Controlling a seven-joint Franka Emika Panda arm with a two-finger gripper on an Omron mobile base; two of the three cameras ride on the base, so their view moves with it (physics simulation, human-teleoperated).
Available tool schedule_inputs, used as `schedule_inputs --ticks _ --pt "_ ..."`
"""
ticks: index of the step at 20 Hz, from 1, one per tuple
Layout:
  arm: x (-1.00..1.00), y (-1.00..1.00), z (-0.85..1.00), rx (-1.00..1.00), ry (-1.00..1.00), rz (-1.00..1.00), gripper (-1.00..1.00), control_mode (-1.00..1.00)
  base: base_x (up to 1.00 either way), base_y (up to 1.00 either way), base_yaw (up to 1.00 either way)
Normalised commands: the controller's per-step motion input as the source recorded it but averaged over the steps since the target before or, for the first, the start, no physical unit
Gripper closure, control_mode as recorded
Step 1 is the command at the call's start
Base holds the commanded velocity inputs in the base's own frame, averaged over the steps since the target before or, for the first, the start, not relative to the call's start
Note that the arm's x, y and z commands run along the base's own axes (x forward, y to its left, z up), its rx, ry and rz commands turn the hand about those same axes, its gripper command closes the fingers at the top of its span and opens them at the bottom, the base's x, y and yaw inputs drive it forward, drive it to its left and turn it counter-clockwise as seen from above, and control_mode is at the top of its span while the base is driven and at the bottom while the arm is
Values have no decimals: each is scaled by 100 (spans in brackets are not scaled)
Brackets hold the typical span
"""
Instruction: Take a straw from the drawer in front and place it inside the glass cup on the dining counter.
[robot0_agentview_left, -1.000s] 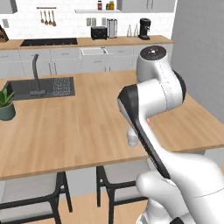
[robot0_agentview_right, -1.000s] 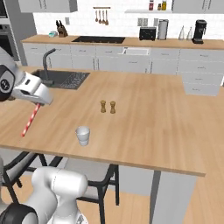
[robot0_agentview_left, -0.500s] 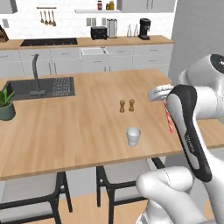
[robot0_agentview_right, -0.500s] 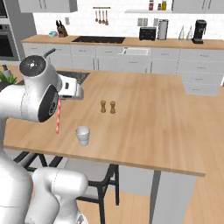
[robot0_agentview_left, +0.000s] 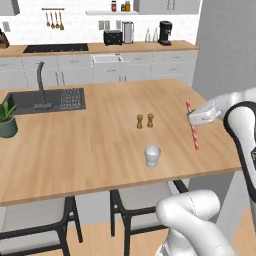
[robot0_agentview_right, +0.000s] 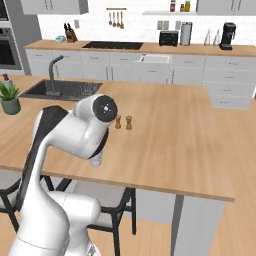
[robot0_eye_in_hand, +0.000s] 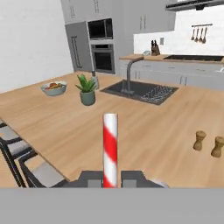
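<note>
Carrying the straw (robot0_agentview_left: 192, 125) clamped in its hand (robot0_agentview_left: 191, 118) above the table (robot0_agentview_left: 90, 145), the arm must next swing toward eight o'clock over the glass cup (robot0_agentview_left: 152, 156) and lower it in.

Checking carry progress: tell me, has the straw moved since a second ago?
Hardly. In the left base view the straw, shut in the hand, is still to the right of the glass cup.

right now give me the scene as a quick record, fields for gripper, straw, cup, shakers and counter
gripper: shut on the straw, out over the right end of the counter
straw: red-and-white striped, held near its upper end, tilted, above the counter
glass cup: upright, nothing in it, near the front edge
shakers: two, side by side, behind the cup
dining counter: light wood, sink at left
</note>
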Motion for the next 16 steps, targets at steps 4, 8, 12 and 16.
schedule_inputs --ticks 4,8,12,16 --pt "0 42 -10 16 -5 36 100 -100 0 0 0" --pt "0 37 -1 17 -6 32 100 -100 0 0 0" --pt "7 7 -3 17 -6 26 100 -100 0 0 0" --pt "34 0 -16 11 -1 17 100 -100 0 0 0"
